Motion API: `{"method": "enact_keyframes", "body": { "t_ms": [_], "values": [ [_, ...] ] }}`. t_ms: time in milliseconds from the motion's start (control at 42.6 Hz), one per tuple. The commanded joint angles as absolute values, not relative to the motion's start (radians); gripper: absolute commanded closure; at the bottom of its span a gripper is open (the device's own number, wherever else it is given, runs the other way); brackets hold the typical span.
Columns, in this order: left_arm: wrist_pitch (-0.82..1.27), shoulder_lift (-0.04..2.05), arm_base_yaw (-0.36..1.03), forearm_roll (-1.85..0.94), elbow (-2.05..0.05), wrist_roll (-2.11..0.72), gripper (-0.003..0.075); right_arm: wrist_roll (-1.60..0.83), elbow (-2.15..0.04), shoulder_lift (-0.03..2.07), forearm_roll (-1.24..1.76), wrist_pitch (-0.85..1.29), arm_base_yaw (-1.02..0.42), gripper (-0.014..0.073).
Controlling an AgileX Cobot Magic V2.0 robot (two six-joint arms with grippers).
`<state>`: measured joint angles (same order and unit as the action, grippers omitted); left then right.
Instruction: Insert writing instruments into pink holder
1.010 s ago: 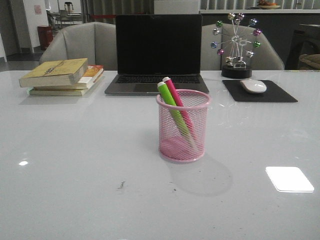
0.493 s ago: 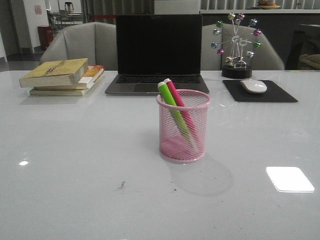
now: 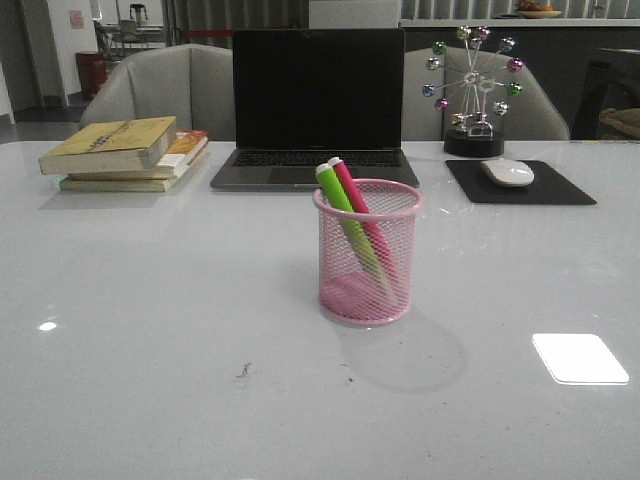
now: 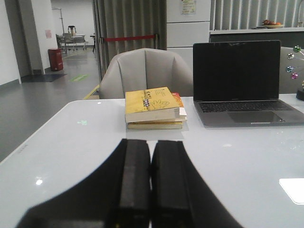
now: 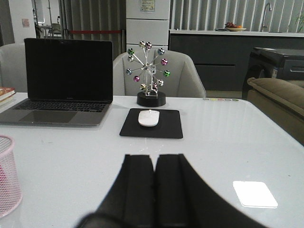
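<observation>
The pink holder [image 3: 366, 255] stands upright in the middle of the white table in the front view. A lime green marker [image 3: 337, 195] and a pink marker [image 3: 349, 188] lean inside it, their pale tips poking out over the far-left rim. Neither arm shows in the front view. My left gripper [image 4: 151, 145] is shut and empty, well above the table's left part. My right gripper [image 5: 154, 159] is shut and empty too, over the right part, with the holder's edge [image 5: 8, 175] off to its side.
A laptop [image 3: 317, 105] sits open behind the holder, a stack of books [image 3: 125, 152] to the left. A white mouse [image 3: 507, 172] on a black pad [image 3: 520, 183] and a ball-wheel ornament [image 3: 473, 88] stand at the back right. Grey chairs [image 3: 175, 90] lie beyond the table.
</observation>
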<state>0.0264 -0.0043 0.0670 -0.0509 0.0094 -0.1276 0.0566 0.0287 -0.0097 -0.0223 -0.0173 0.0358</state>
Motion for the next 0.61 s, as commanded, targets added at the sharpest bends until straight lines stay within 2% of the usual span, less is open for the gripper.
{"method": "enact_keyframes", "body": {
  "t_ms": [0, 587],
  "values": [
    [-0.054, -0.022, 0.064, -0.059, 0.007, -0.121, 0.0622, 0.043, 0.016, -0.03, -0.007, -0.123, 0.039, 0.0536],
    [-0.054, -0.022, 0.064, -0.059, 0.007, -0.121, 0.0622, 0.0, 0.016, -0.03, 0.036, -0.121, 0.041, 0.0536]
  ]
}}
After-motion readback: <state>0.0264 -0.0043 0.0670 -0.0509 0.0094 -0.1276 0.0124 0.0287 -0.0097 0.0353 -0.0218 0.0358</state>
